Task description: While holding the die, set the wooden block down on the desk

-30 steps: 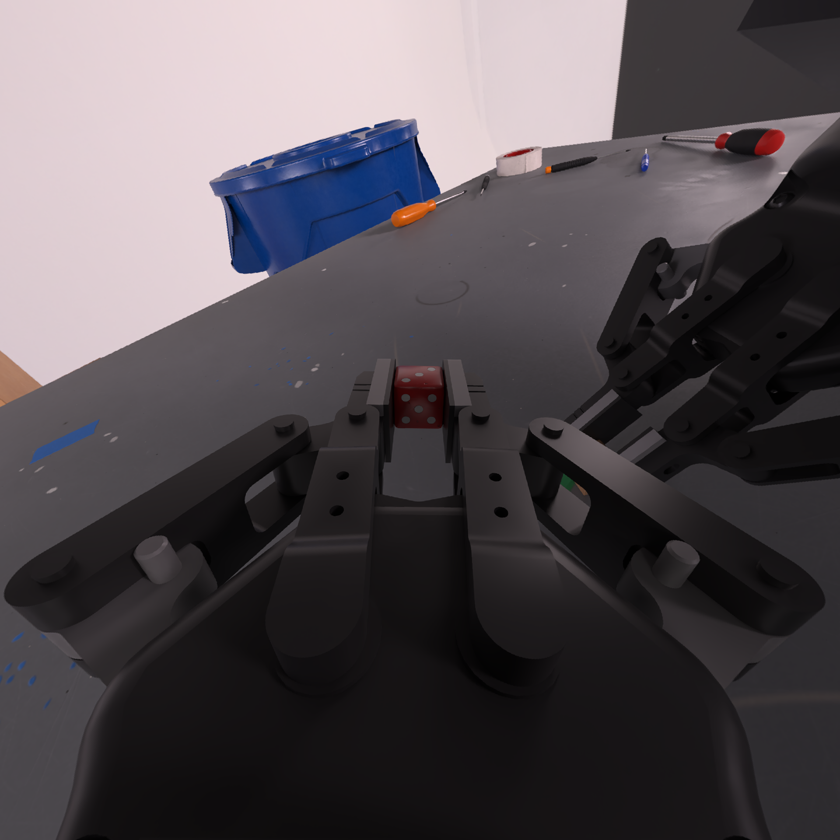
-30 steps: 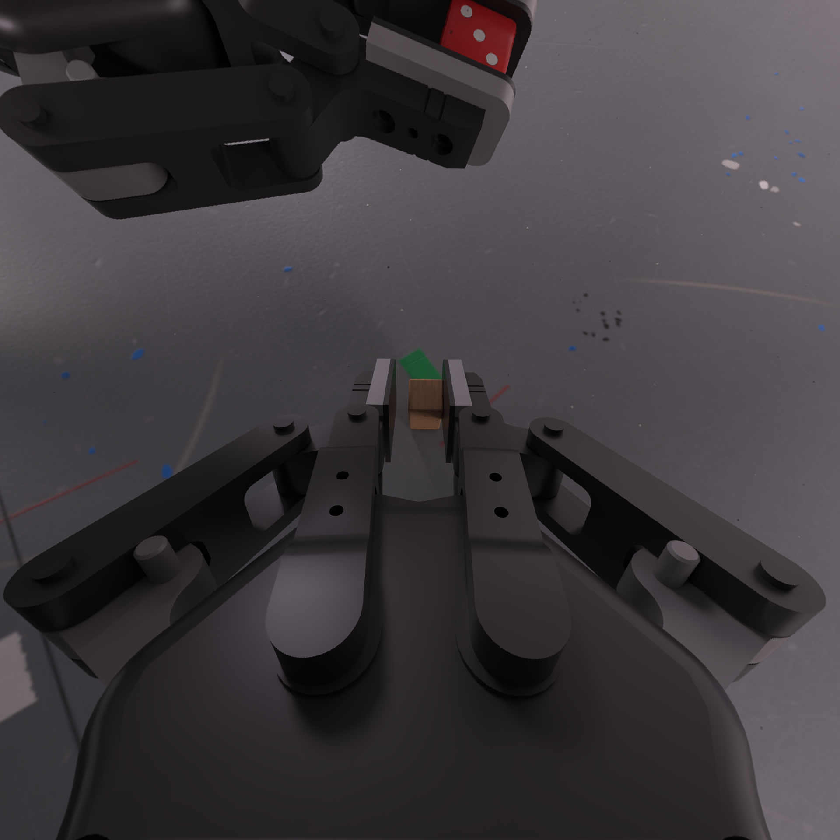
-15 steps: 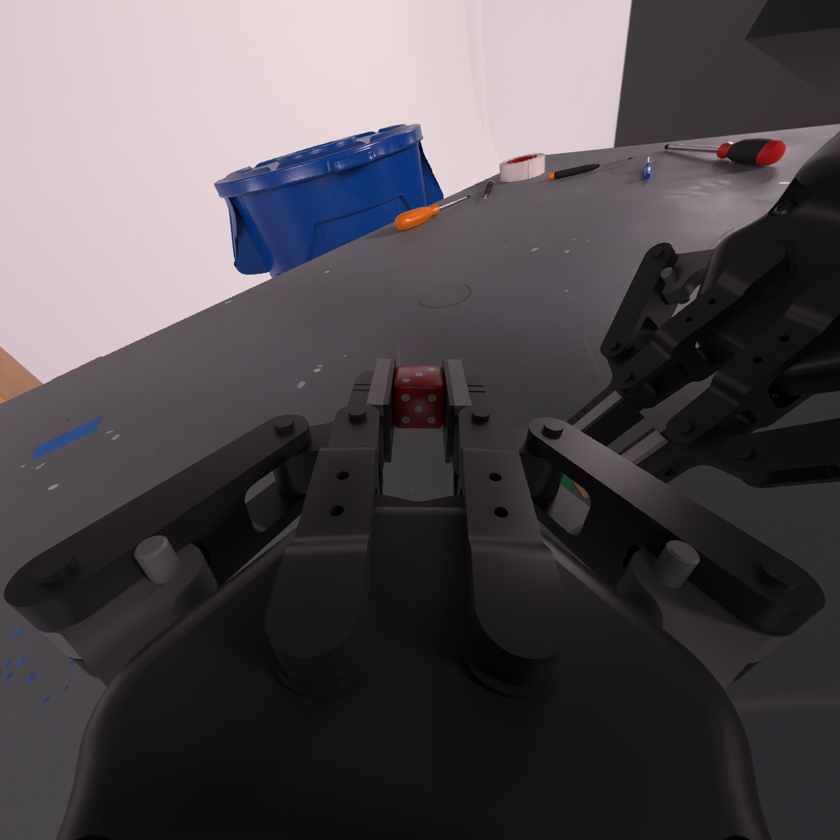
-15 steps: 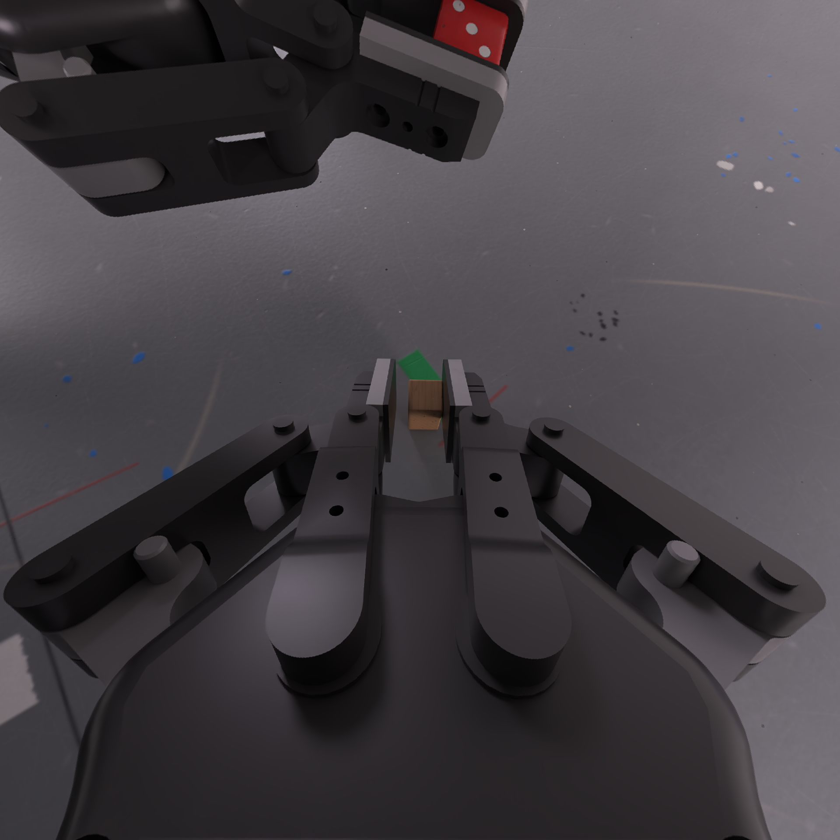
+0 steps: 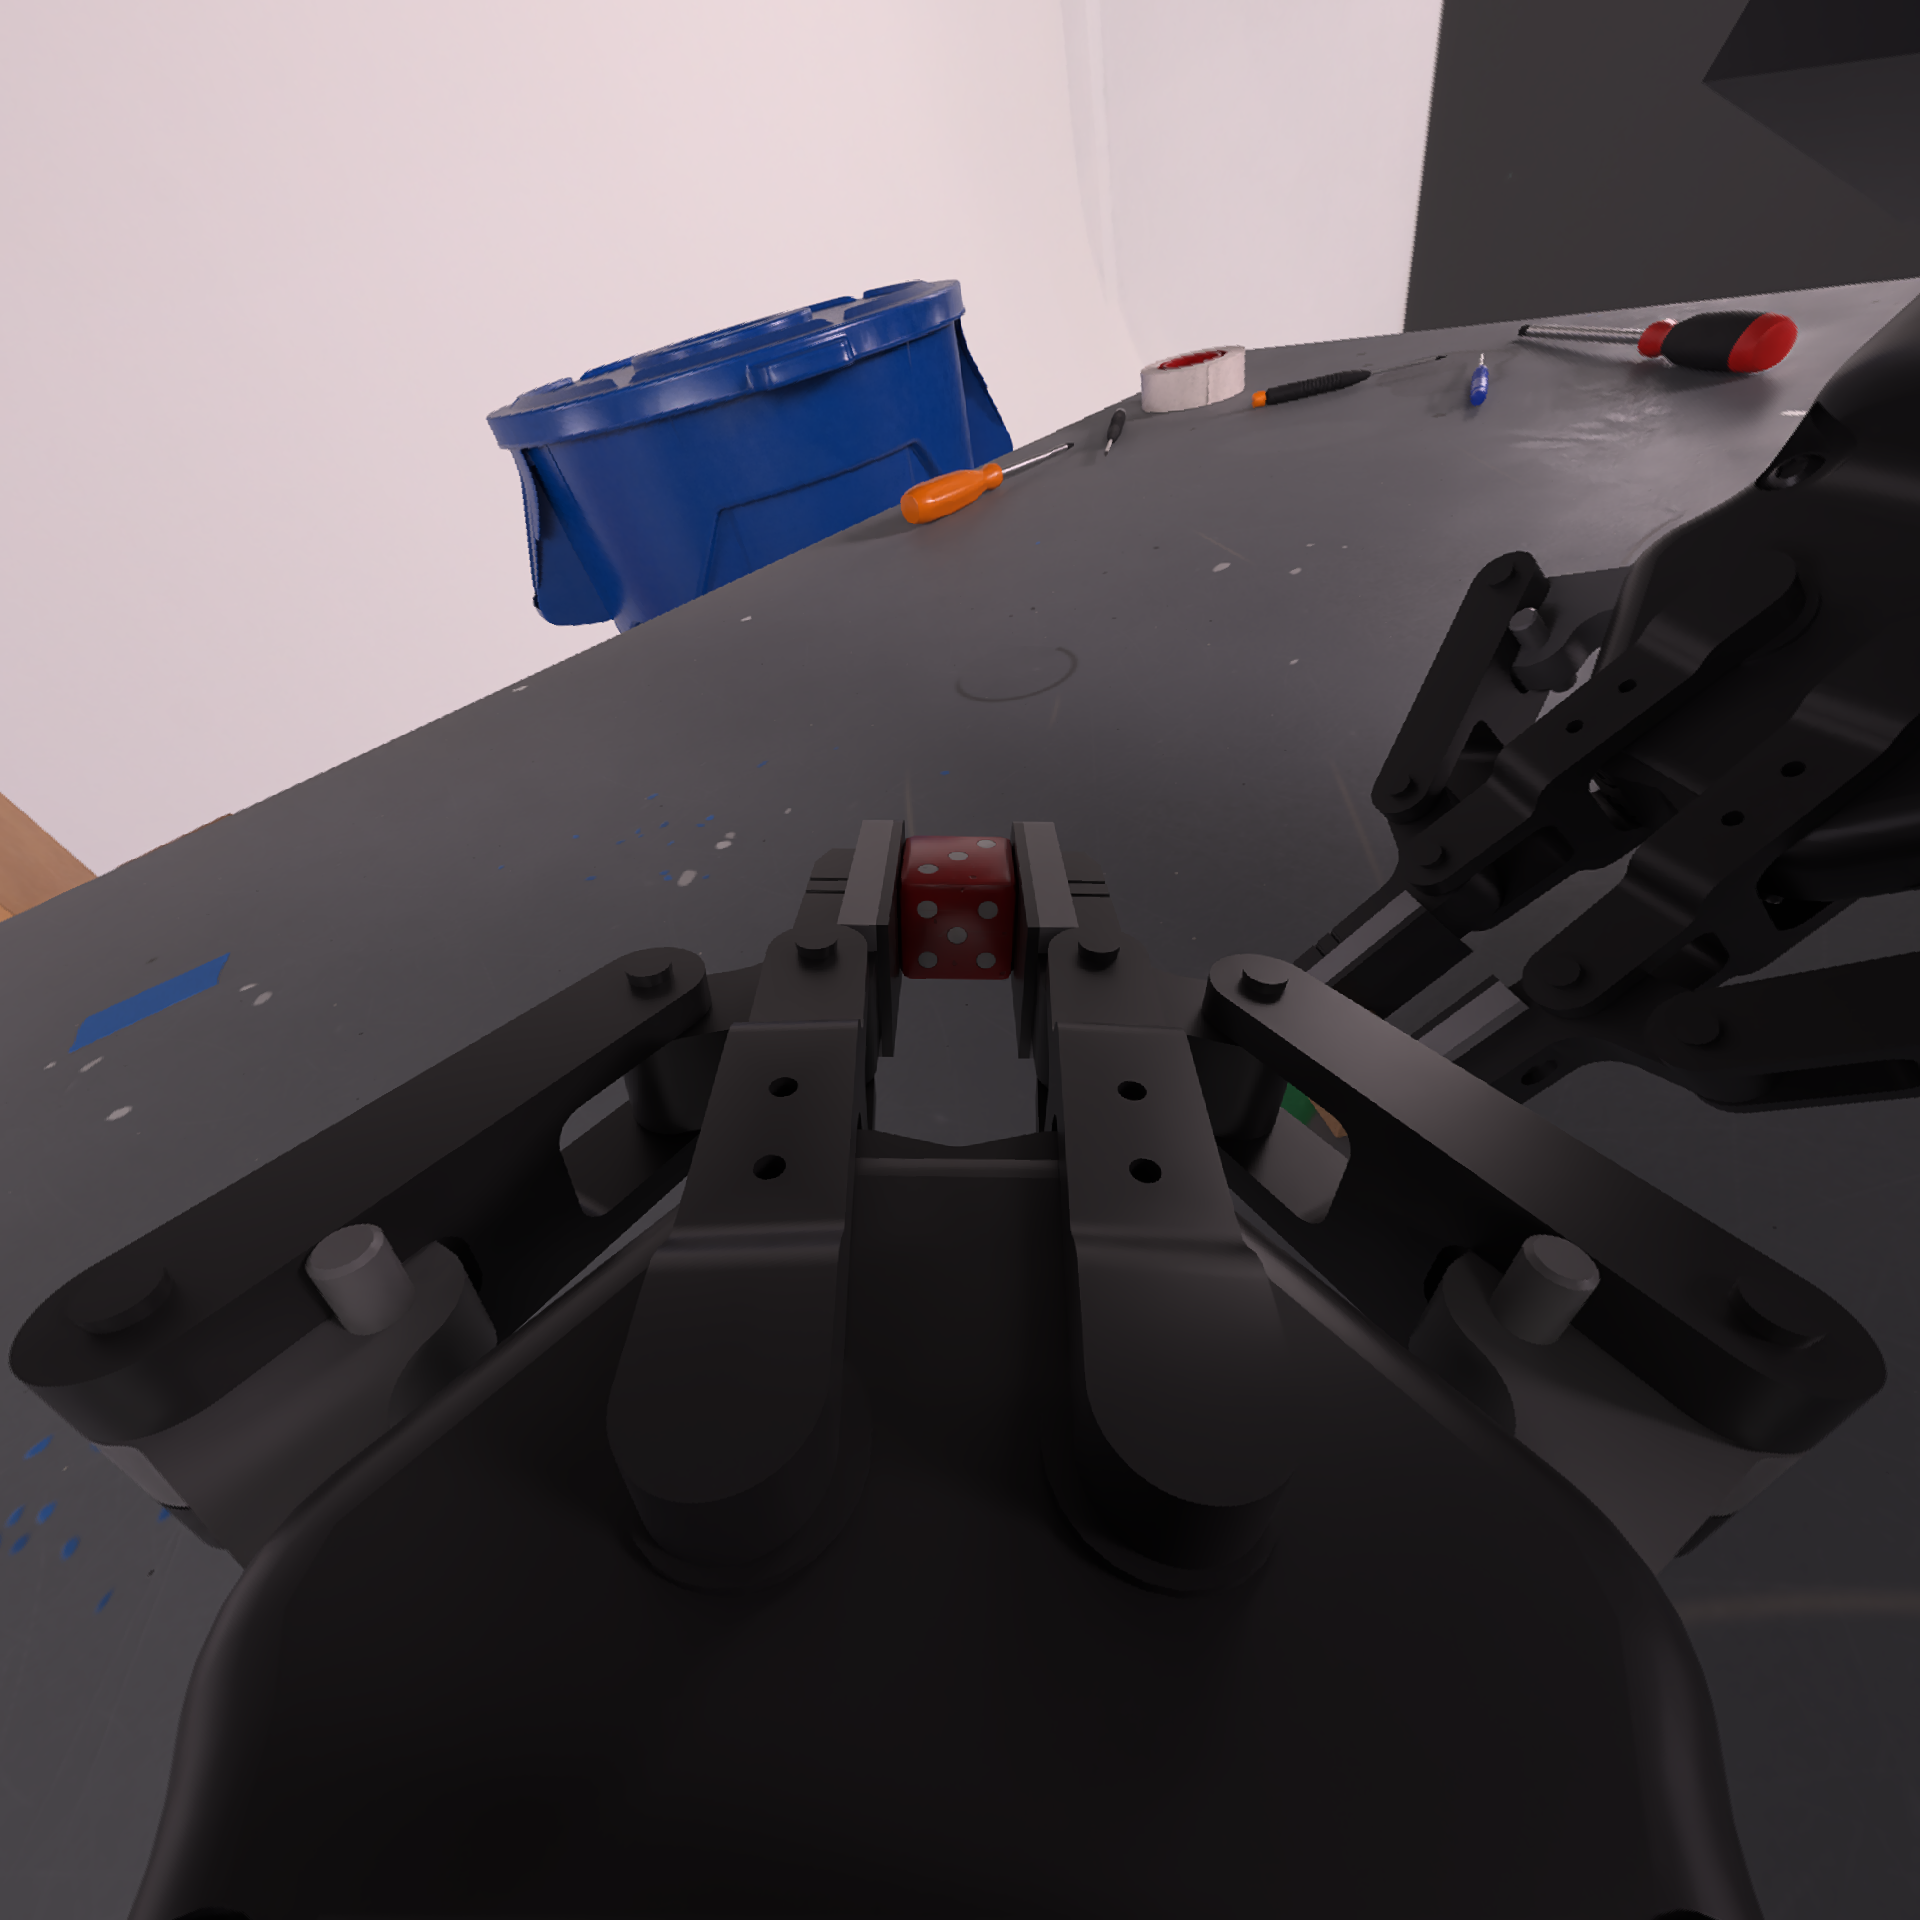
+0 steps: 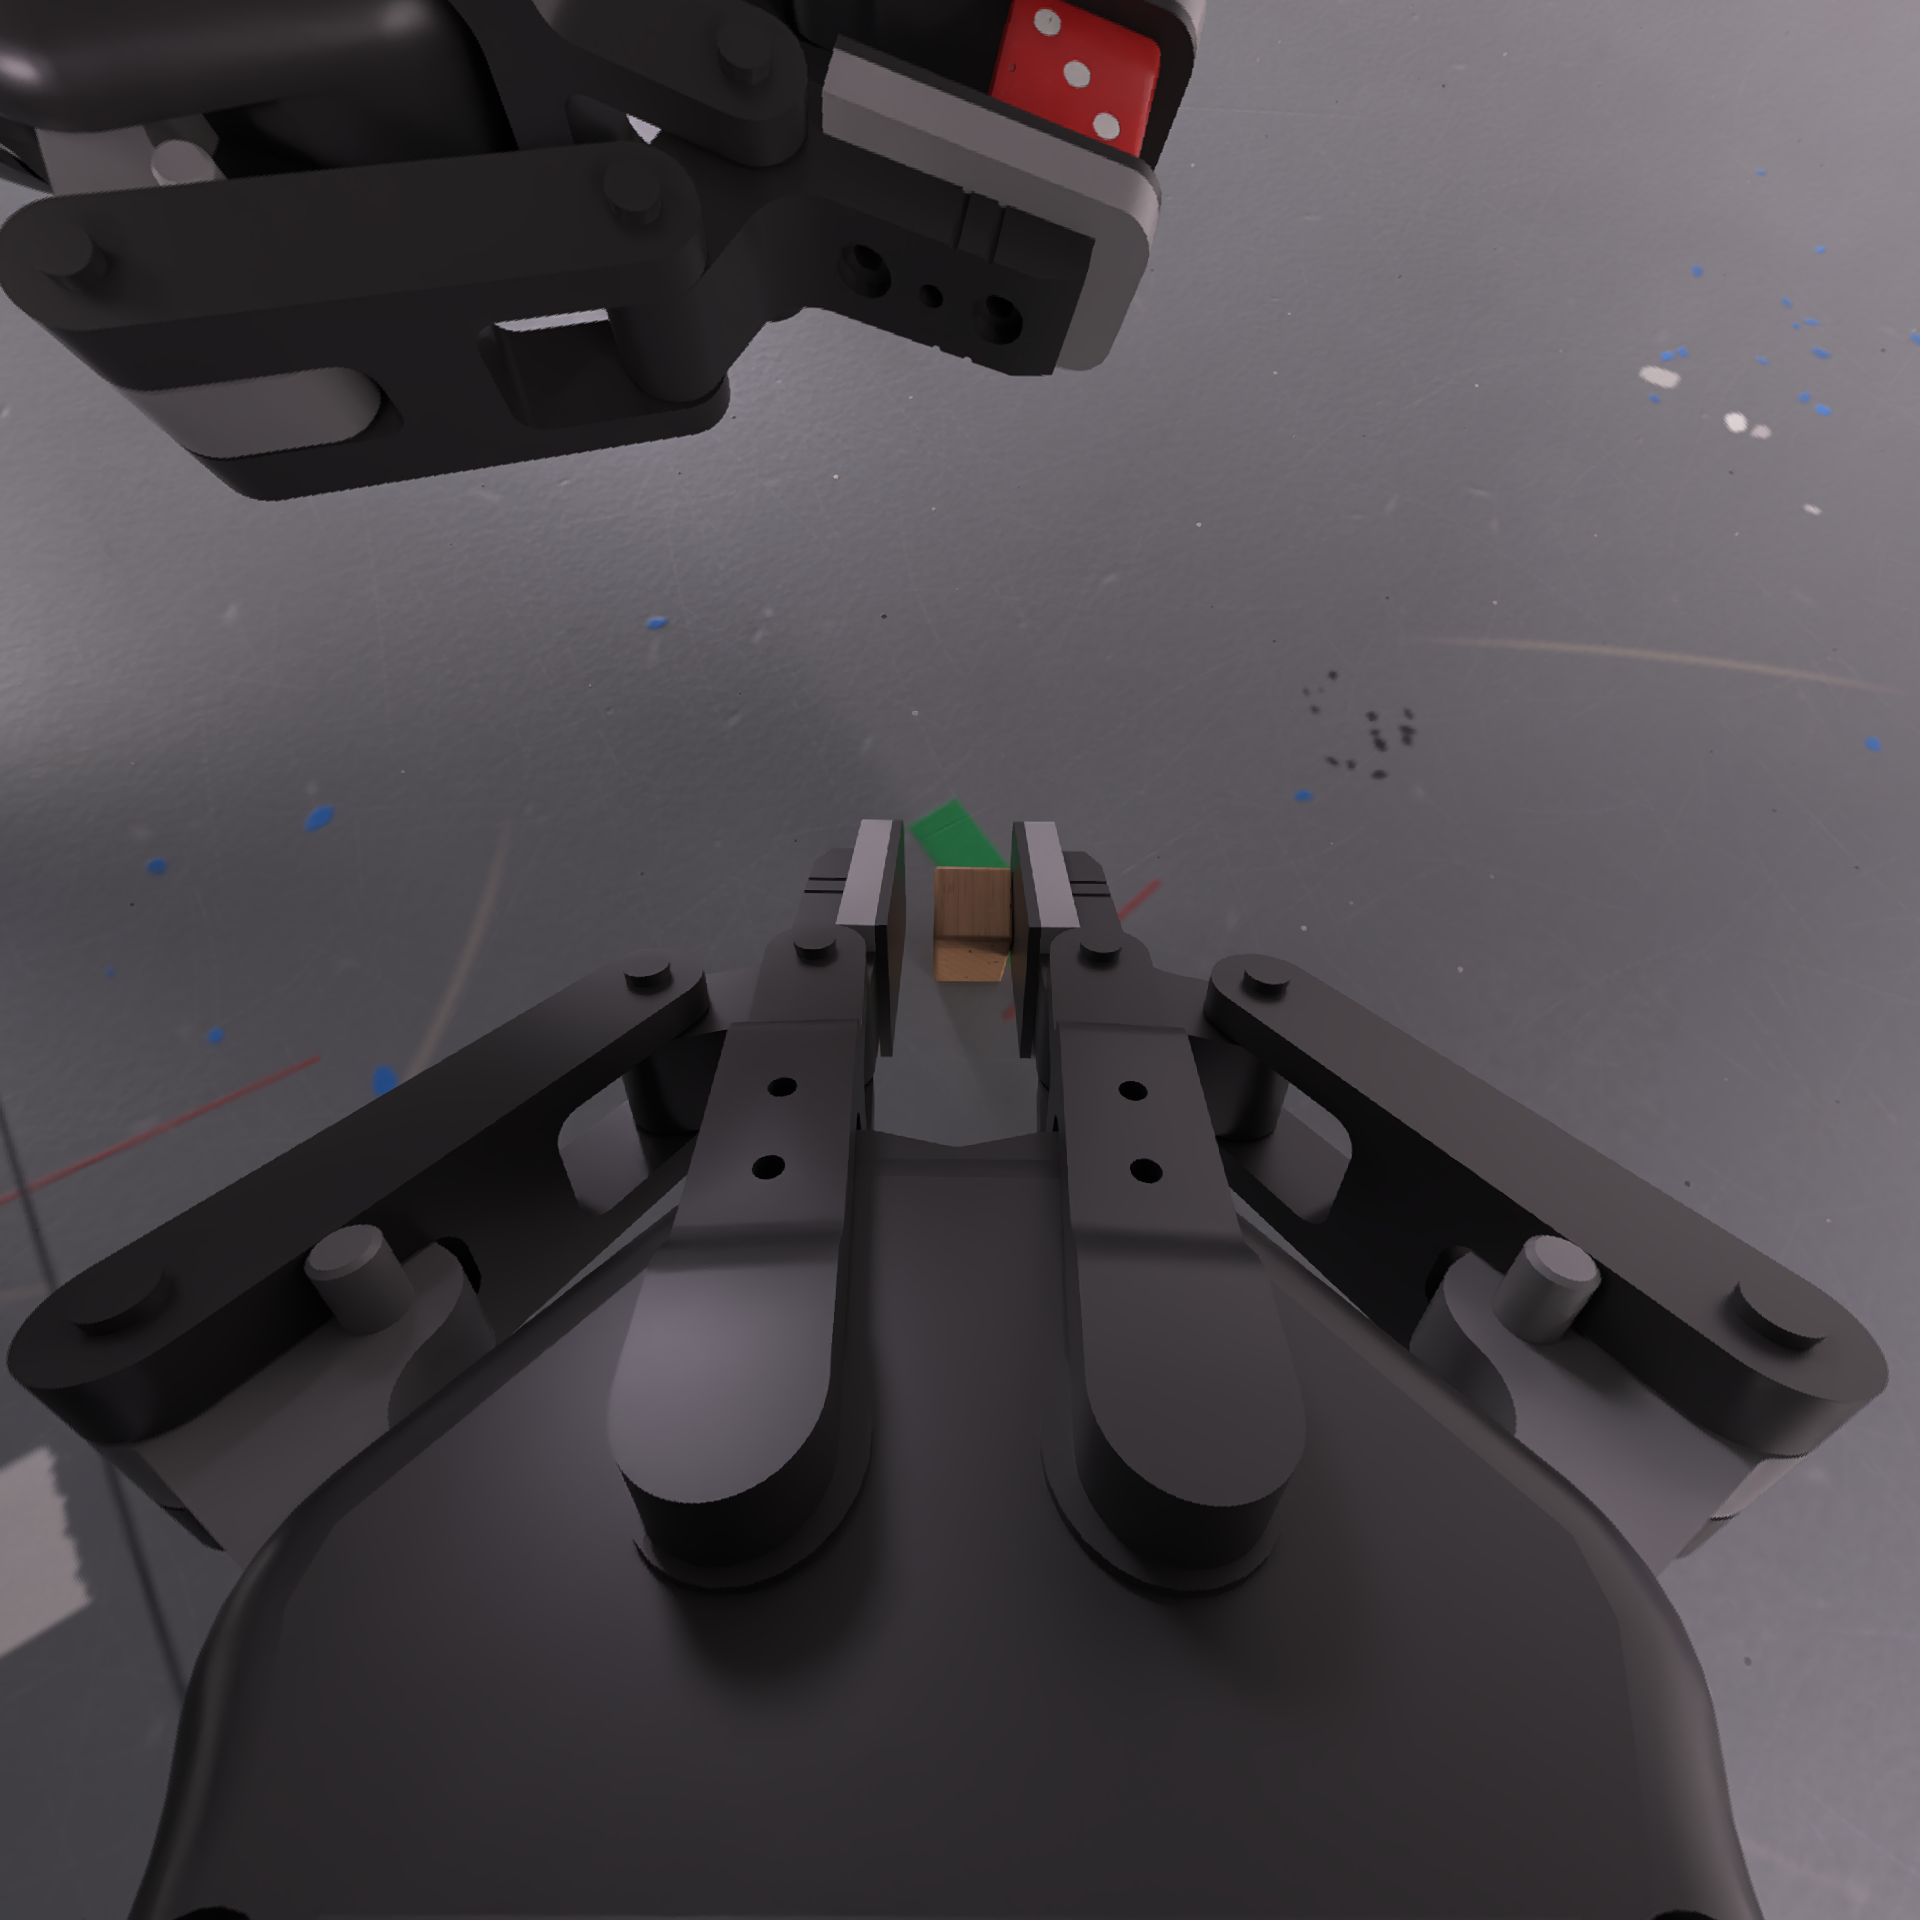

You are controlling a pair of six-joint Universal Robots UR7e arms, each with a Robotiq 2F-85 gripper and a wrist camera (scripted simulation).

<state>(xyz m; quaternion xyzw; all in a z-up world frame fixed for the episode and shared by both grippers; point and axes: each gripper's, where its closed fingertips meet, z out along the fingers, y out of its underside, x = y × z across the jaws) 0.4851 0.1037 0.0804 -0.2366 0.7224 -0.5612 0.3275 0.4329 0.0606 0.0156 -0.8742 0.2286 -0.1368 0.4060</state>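
Note:
My left gripper [image 5: 956, 878] is shut on a red die with white pips [image 5: 956, 914] and holds it above the dark desk [image 5: 1039, 623]. The die also shows at the top of the right wrist view [image 6: 1075, 73]. My right gripper [image 6: 956, 883] points down at the desk. A small wooden block [image 6: 971, 920] stands between its fingers on a green tape patch [image 6: 951, 831]. The jaws stand narrowly apart. A gap shows between the block and the left pad [image 6: 868, 873]. The block sits close to the right pad.
A blue bin [image 5: 748, 447] stands past the desk's far edge. An orange screwdriver [image 5: 951, 494], a tape roll [image 5: 1193, 376], a thin black screwdriver [image 5: 1309, 387] and a red-and-black screwdriver [image 5: 1704, 341] lie along the far side. The right gripper's linkage [image 5: 1621, 831] is close on the right.
Almost nothing. The left gripper with the die has drifted very slightly. The right gripper's jaws and the block stand as before.

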